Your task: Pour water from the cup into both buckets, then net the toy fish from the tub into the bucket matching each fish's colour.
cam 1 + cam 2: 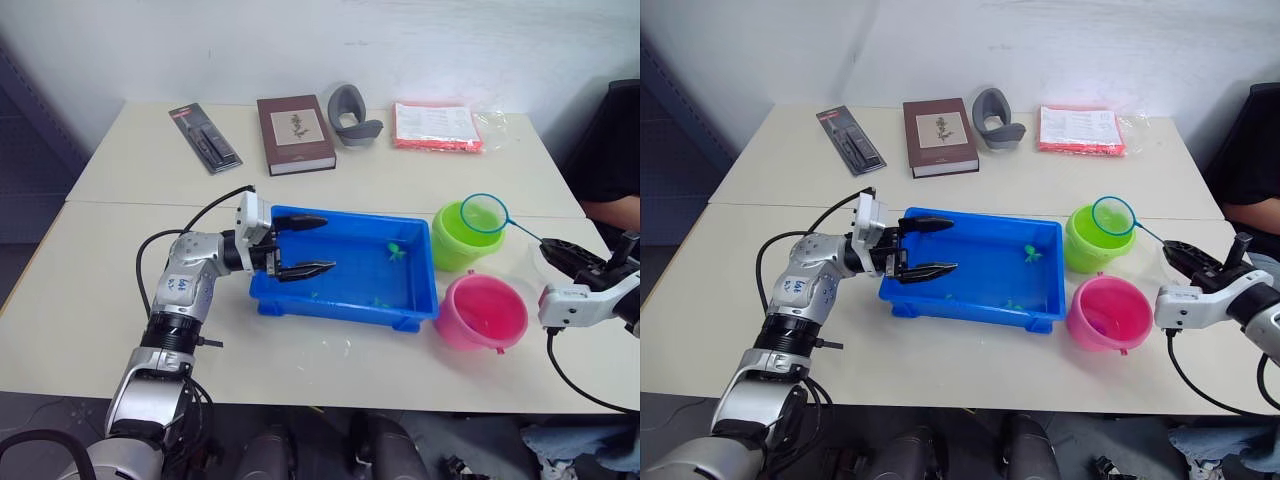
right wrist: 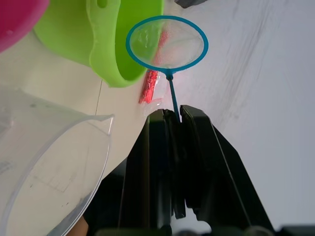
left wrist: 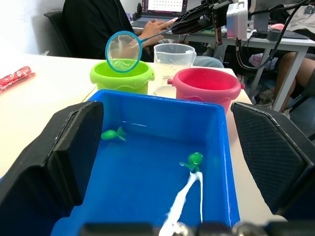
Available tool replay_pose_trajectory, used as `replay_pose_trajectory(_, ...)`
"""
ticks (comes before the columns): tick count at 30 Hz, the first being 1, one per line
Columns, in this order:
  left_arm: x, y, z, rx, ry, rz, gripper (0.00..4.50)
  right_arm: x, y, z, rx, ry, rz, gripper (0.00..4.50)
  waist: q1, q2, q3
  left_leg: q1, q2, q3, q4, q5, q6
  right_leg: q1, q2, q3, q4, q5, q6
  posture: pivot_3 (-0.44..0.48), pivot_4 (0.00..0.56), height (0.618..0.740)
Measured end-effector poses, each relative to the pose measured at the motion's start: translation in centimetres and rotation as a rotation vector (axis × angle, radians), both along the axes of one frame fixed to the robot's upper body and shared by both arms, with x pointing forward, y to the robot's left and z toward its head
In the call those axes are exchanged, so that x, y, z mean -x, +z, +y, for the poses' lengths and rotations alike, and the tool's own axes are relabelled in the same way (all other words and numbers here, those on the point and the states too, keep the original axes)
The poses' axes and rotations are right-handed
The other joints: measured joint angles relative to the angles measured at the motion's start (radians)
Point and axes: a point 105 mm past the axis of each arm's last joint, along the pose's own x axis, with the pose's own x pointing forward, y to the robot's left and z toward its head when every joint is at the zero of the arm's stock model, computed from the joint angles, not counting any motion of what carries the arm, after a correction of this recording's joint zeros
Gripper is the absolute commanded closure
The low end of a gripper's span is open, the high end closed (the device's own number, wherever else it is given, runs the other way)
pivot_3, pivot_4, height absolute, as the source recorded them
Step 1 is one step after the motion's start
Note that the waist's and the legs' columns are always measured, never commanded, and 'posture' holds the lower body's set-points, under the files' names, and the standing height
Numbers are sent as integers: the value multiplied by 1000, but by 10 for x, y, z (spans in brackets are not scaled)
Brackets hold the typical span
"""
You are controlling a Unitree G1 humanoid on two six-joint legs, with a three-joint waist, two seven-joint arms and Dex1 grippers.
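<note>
Net: pinched by its handle in my right gripper, hoop over the green bucket. Left gripper: wide, straddling the tub end. Fish remain (all green); dip low, scoop under one.

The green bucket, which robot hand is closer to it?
The right. The right gripper is just beside the green bucket, holding the net over its rim. The left gripper is open at the far end of the blue tub.
</note>
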Motion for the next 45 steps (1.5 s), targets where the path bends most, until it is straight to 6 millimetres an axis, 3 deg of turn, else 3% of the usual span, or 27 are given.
replay_pose_trajectory(8,1,4,-6,5,2,2,36,-3,12,0,7,6,-14,4500,0,0,0,0,0,0,0,0,0,0,0,0,0,0,0,0,150,740)
replay_pose_trajectory(11,2,7,-6,0,8,-9,36,-2,19,4,-204,0,-8,4500,0,0,0,0,0,-1,0,0,0,0,1,0,0,0,0,0,150,740)
replay_pose_trajectory(14,4,5,7,-30,36,-8,36,1,36,32,-506,83,85,4500,-7,3,0,1,1,0,0,0,0,0,1,0,1,0,0,0,150,740)
replay_pose_trajectory(18,7,-5,34,-82,82,23,36,11,52,80,-639,245,273,4500,-17,3,1,1,2,-2,0,0,0,0,1,-1,1,0,0,0,150,740)
replay_pose_trajectory(23,11,-13,53,-123,119,36,36,21,33,119,-659,276,535,4500,1,3,1,-1,0,-3,2,-1,1,0,-2,-2,0,0,-1,0,150,740)
replay_pose_trajectory(28,15,-18,68,-140,170,54,36,28,15,124,-789,151,693,4500,7,3,1,-3,-1,-5,2,-1,2,0,-4,-4,0,0,0,0,150,740)
replay_pose_trajectory(35,17,-9,82,-125,258,63,36,33,13,118,-872,24,694,4500,4,2,1,-1,-1,-5,2,-1,2,1,-4,-4,0,0,-1,0,150,740)
replay_pose_trajectory(37,17,-11,82,-124,265,77,36,31,10,118,-965,-2,706,4500,3,1,0,-1,0,-5,2,-1,2,1,-3,-4,0,0,-1,0,150,740)
replay_pose_trajectory(41,15,-8,80,-119,276,87,36,25,3,129,-1330,-95,849,4500,0,1,0,-1,0,-5,2,-1,1,0,-3,-3,2,0,-1,0,150,740)
replay_pose_trajectory(45,14,-4,79,-119,273,78,36,30,-8,133,-1464,-232,1005,4500,0,1,0,-2,0,-5,1,-1,1,0,-4,-4,1,-1,-2,0,150,740)
